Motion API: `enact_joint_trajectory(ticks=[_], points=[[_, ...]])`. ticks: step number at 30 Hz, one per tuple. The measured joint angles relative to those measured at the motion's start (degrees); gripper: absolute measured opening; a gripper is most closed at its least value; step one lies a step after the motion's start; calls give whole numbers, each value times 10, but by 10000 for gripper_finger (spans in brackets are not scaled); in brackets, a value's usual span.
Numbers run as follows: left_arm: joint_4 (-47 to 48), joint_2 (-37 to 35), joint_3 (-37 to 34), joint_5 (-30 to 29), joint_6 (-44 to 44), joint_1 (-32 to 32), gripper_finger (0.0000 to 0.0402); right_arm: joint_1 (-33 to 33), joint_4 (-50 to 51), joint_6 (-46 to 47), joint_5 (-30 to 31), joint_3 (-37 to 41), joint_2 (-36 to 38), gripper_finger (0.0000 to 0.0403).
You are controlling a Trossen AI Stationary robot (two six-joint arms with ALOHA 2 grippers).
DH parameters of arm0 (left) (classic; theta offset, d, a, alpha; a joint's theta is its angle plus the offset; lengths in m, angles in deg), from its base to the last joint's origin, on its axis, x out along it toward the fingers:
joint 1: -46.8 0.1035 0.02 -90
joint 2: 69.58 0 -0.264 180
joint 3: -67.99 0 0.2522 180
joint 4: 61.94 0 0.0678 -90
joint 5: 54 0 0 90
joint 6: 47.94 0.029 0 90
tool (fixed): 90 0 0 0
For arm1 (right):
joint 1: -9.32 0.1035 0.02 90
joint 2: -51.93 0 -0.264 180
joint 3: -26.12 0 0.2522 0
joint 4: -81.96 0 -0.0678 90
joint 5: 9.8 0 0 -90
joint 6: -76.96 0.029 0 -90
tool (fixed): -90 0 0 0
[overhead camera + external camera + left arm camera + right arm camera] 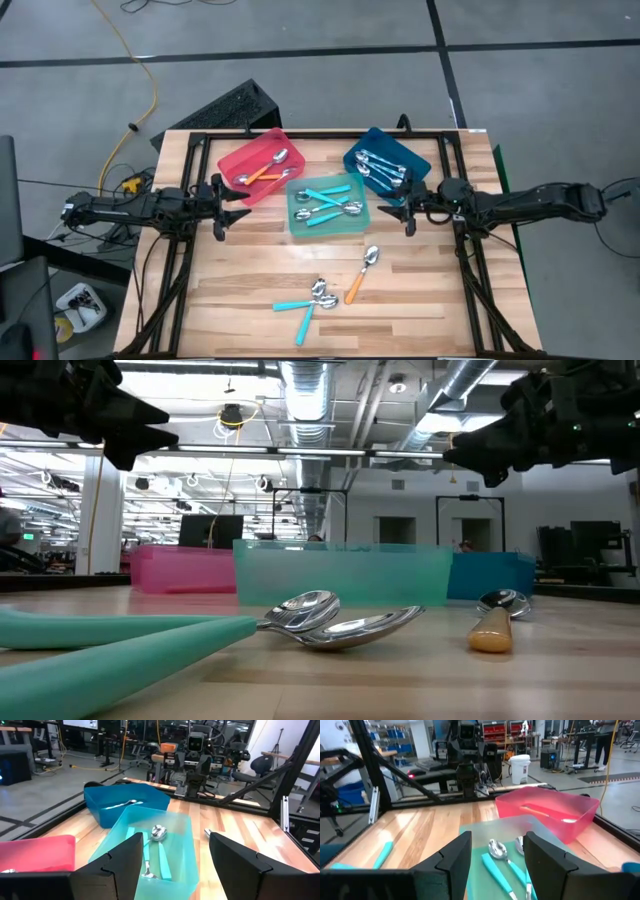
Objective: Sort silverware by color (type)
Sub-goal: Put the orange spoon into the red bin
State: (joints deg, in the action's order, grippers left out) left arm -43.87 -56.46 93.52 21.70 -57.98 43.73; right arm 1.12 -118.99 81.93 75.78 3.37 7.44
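- Pale wooden slats make up the table (420,290), which stands on a grey concrete floor where a yellow cable (140,70) trails away.
- Three plastic trays sit at the far half: a red tray (240,160) with orange-handled spoons (268,170), a translucent teal tray (300,225) with teal-handled spoons (328,203) just beside it, and a blue tray (375,140) with pale-handled spoons (382,170).
- Loose on the near wood lie one orange-handled spoon (362,273) and, near it, two teal-handled spoons (305,302) with their bowls touching.
- The left gripper (232,205) hangs beside the red tray, fingers wide apart and empty.
- The right gripper (392,207) hangs between the teal and blue trays, fingers apart, holding nothing.
- The low view shows the room: ceiling ducts (310,390), strip lights, dark monitors; both grippers hang clear above the wood.
- The right wrist view alone shows a white bin (522,768) and a person's legs at the far edge of the room.
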Motion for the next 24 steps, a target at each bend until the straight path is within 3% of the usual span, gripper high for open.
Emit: enact_joint_trajectory(ticks=[24], points=[[3, 0, 0, 0, -10, 0, 214, 0, -35, 12, 0, 0, -9, 199]])
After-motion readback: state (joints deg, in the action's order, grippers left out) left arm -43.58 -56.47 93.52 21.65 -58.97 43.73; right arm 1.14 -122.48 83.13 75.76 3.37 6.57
